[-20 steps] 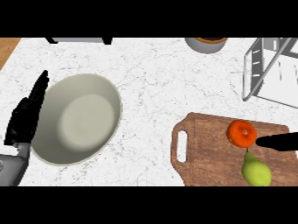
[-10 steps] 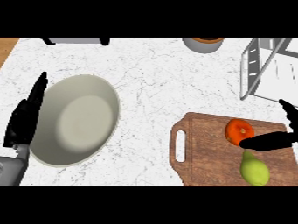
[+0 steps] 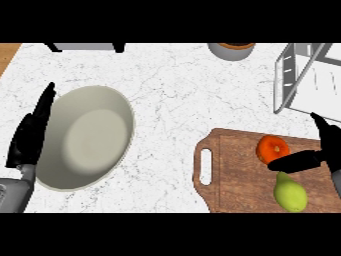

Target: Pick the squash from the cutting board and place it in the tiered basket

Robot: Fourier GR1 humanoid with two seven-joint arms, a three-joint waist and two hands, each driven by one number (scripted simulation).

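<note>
Head view: right hand (image 3: 334,150) spread above squash (image 3: 290,194) on cutting board (image 3: 236,175), lower right. Risk: thumb near the tomato (image 3: 273,148) may nudge it instead.

Tiered basket (image 3: 306,80) runs off the right edge (cup (image 3: 232,49) clipped above).

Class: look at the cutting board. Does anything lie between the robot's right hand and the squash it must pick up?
Nothing visible does. The right hand is open just above the yellow-green squash on the cutting board. The orange fruit lies beside its thumb, not between them.
</note>
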